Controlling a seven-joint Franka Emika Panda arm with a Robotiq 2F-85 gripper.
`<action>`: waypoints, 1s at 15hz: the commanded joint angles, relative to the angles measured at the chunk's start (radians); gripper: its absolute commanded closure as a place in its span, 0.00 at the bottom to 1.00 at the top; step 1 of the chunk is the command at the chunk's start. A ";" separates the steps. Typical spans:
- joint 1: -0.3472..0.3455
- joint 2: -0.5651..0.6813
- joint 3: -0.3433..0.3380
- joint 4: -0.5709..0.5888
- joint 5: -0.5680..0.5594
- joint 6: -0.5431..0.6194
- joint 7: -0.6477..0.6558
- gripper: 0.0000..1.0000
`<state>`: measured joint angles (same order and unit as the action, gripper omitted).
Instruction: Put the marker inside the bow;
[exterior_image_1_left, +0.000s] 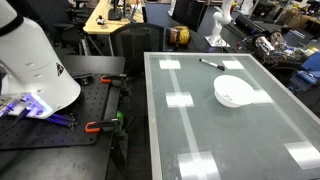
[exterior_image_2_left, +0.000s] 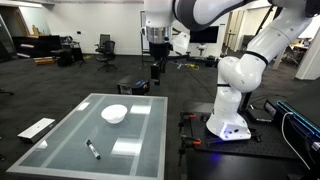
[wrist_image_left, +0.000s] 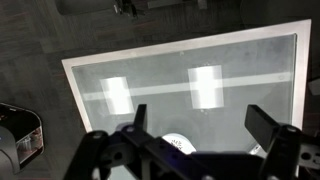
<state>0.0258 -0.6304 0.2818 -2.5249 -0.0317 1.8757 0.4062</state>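
Note:
A white bowl (exterior_image_1_left: 233, 91) stands on the glass table (exterior_image_1_left: 200, 130), right of its middle. A black marker (exterior_image_1_left: 211, 65) lies flat on the glass beyond the bowl, apart from it. Both also show in an exterior view, the bowl (exterior_image_2_left: 114, 113) and the marker (exterior_image_2_left: 92, 149). My gripper (exterior_image_2_left: 156, 69) hangs high above my side of the table, well away from both. In the wrist view the gripper (wrist_image_left: 200, 125) is open and empty, looking down on the table, with part of the bowl (wrist_image_left: 178, 143) showing between its fingers. I cannot make out the marker there.
The robot's white base (exterior_image_1_left: 40, 70) stands on a black plate beside the table, with orange-handled clamps (exterior_image_1_left: 100, 126) at the plate's edge. A white flat object (exterior_image_2_left: 38, 128) lies on the floor next to the table. Desks and chairs stand farther back.

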 joint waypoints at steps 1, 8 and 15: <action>0.000 0.096 0.002 0.080 0.006 0.071 0.055 0.00; 0.002 0.392 0.030 0.321 0.001 0.169 0.239 0.00; 0.078 0.699 0.001 0.587 -0.039 0.180 0.466 0.00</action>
<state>0.0571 -0.0616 0.3056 -2.0671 -0.0414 2.0623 0.7774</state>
